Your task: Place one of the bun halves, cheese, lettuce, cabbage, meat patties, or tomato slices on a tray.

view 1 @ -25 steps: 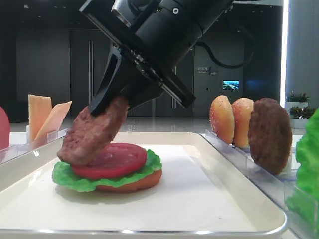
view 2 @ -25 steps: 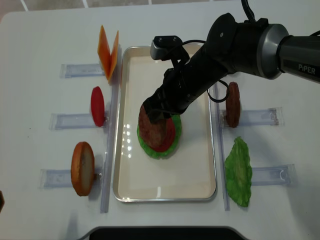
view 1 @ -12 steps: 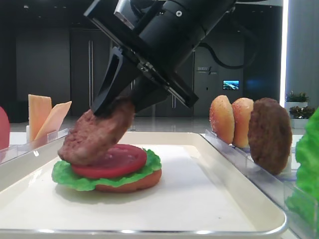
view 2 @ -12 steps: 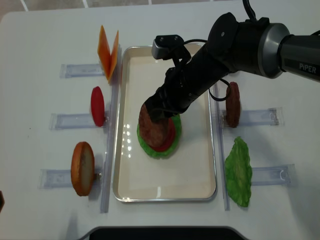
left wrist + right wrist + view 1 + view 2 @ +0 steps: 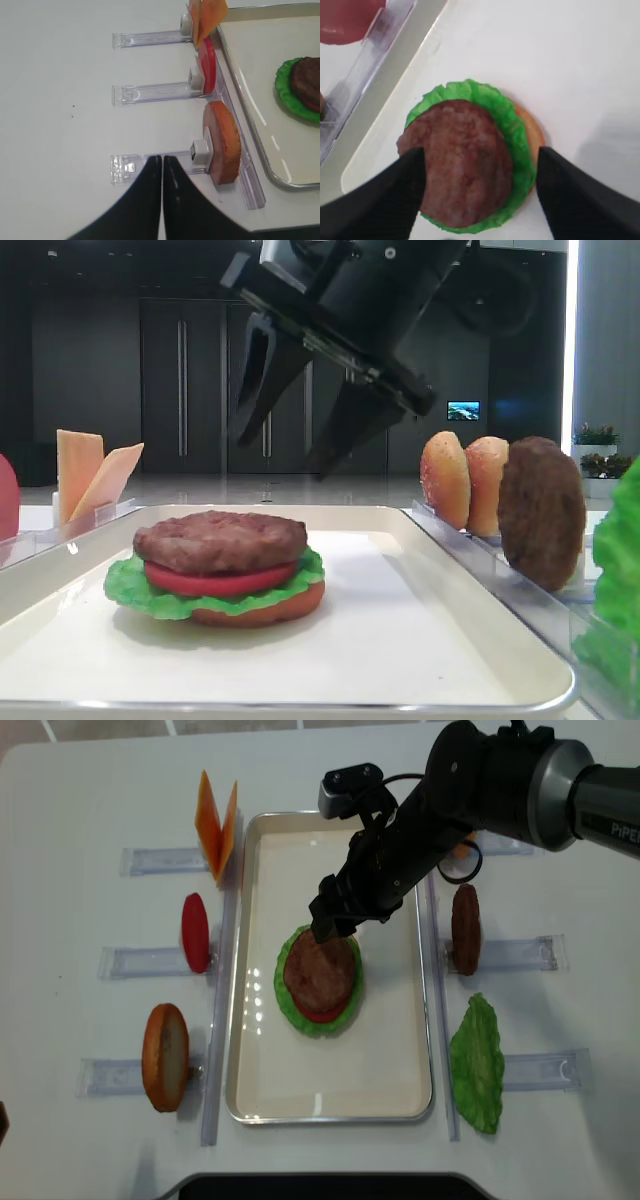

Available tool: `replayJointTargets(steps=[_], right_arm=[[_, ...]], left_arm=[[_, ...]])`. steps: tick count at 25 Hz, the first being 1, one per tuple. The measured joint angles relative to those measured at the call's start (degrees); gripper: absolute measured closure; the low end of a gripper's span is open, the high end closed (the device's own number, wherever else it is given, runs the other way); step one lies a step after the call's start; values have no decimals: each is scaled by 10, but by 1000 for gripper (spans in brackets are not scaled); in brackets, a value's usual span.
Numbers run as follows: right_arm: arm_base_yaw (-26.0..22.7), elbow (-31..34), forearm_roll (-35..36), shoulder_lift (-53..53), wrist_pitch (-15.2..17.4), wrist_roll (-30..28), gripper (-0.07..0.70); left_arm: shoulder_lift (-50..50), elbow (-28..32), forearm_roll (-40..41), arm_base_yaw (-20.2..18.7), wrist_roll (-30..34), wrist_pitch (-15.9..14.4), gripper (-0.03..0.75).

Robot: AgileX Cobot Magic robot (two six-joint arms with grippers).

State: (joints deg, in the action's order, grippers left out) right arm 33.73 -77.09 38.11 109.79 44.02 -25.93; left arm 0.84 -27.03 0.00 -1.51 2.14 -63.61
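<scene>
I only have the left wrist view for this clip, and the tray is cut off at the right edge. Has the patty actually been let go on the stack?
Observer: Yes. The meat patty lies flat on the tomato slice, and the right gripper hangs open above it, touching nothing.
Operator: What's under the tomato?
Observer: Lettuce over a bun base, all on the tray.
Operator: Any other patty out there?
Observer: One stands on edge in a rack right of the tray, the spare patty.
Operator: And the left gripper?
Observer: You see it as well: the left gripper is shut, over the bare table.
</scene>
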Motion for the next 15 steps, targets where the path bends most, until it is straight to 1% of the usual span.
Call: replayJointTargets(steps=[2,4,5,7,8,10,12,13,15], right_arm=[[0,-26,-57,-12,22,57,176],[1,-56,-116,-23,51,139,176],[2,-69,-152,-28,71,181,176],[6,-95,-230,-33,109,246,181],[8,-102,-261,-34,122,272,187],[9,-107,-318,-34,144,302,199],[-5,-107,-342,-34,162,316,206],[-18,-107,-345,-34,168,316,208],[-67,-107,-345,-34,178,308,209]], left_arm=[[0,0,0,0,0,0,716],[0,0,0,0,0,0,716],[0,0,0,0,0,0,716],[0,0,0,0,0,0,716],[0,0,0,0,0,0,716],[0,0,0,0,0,0,716],[0,0,0,0,0,0,716],[0,0,0,0,0,0,716],[0,0,0,0,0,0,716]])
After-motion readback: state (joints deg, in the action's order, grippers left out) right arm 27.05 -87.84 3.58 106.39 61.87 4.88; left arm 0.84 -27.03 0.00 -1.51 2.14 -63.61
